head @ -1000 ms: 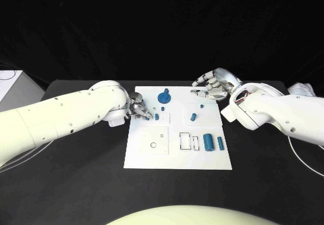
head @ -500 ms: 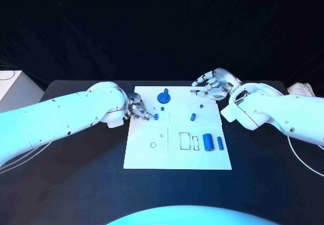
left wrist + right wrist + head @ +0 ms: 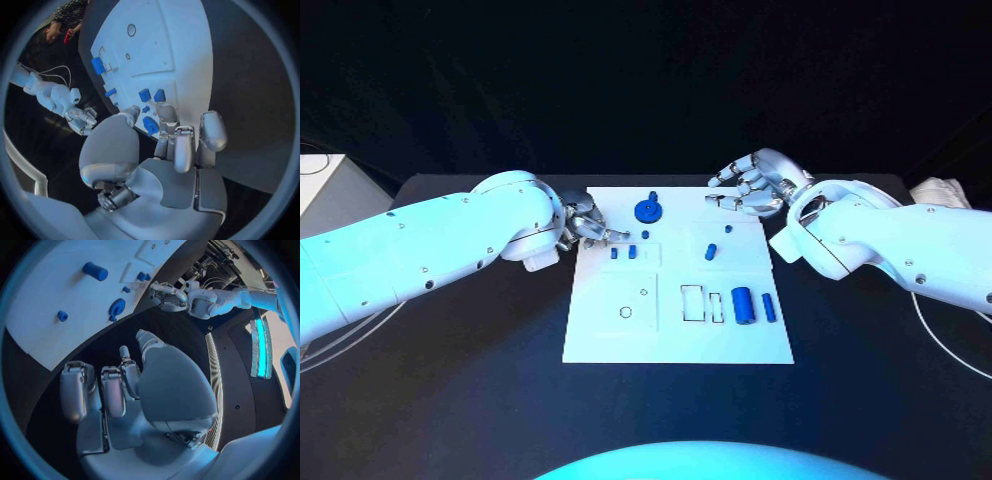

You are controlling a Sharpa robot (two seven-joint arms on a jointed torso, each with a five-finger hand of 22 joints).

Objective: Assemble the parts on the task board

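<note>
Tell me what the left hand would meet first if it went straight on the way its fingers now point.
Probably the white task board below it, near the small blue blocks; the left hand points almost straight down, though its height above the board is unclear.

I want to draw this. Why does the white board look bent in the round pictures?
Left wrist view: the fisheye lens curves the white task board, so its straight edges bow. Right wrist view: the same bending, with the board's edge sweeping in an arc. Head view: the board keeps straight edges, and bluish light tints the white arms.
</note>
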